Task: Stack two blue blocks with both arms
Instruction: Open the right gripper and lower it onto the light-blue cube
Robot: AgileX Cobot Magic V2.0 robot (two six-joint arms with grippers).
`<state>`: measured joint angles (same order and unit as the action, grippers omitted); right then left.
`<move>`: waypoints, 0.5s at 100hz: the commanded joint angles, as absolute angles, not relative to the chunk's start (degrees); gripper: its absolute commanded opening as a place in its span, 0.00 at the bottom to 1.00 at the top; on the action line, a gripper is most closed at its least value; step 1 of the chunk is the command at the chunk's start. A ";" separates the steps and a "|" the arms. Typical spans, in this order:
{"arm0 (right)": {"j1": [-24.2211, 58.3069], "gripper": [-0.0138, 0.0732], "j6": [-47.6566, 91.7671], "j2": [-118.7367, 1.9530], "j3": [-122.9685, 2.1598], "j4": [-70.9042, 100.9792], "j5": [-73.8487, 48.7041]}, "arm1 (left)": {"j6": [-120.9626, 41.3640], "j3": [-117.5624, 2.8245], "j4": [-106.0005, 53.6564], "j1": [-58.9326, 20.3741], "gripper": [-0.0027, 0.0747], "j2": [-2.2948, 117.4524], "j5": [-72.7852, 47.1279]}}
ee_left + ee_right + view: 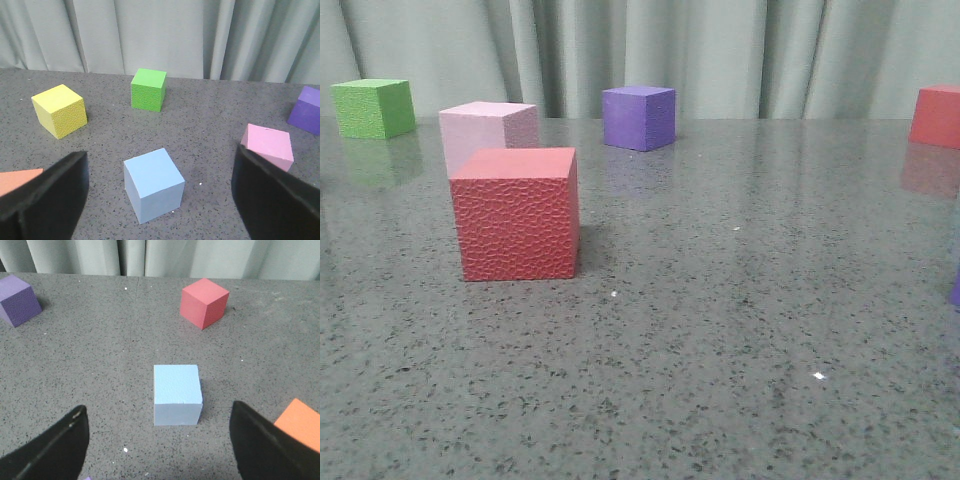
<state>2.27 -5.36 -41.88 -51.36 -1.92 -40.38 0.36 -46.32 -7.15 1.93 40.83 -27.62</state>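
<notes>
Both sets of jaws stand wide apart and released, gripping nothing. In the left wrist view the left gripper point(159, 200) hangs above the speckled grey tabletop point(210, 115) with its two black fingers point(47, 197) spread to either side of one blue block point(153, 184), which sits on the tabletop between them, untouched and turned slightly askew. In the right wrist view the right gripper point(159, 450) hangs the same way, its dark fingers point(270, 450) well apart, and the second blue block point(177, 394) rests squarely on the tabletop just ahead of the gap between them — again with no contact.

Around the left arm's block, taking that block as the clock's centre in the left wrist picture: a green cube point(148, 89) lies at 12 o'clock, a yellow cube point(59, 110) at about 10, a pink cube point(268, 146) at about 2 and partly behind the finger on that side, a purple cube point(306, 110) farther out at 2, and a sliver of an orange-red cube point(19, 181) at 9, partly hidden by the other finger.

Around the right arm's block, in the right wrist picture: a red cube point(204, 302) at 1 o'clock, a purple cube point(18, 300) at 10, and an orange cube point(300, 424) at 4, near the finger.

The front view shows neither gripper and neither blue block — only a textured red cube point(516, 213) close in, a pink one point(488, 132) touching or just behind it, a green one point(374, 107) at the far left, a purple one point(639, 117) near the curtain point(720, 50), and another red one point(937, 116) at the right edge.
</notes>
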 commanded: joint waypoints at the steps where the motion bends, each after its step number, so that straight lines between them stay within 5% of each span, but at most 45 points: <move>1: 1.97 0.82 -5.39 -45.82 -57.13 -2.52 -39.97 | 0.38 -48.14 -7.97 1.78 0.77 40.89 -22.71; 50: 1.97 0.82 -5.39 -76.19 -83.69 -7.77 -61.42 | 0.38 -48.14 -7.97 1.78 0.77 40.89 -22.71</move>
<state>2.27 -5.50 -73.50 -79.00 -5.83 -61.34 0.36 -46.32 -7.24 1.93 40.83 -27.53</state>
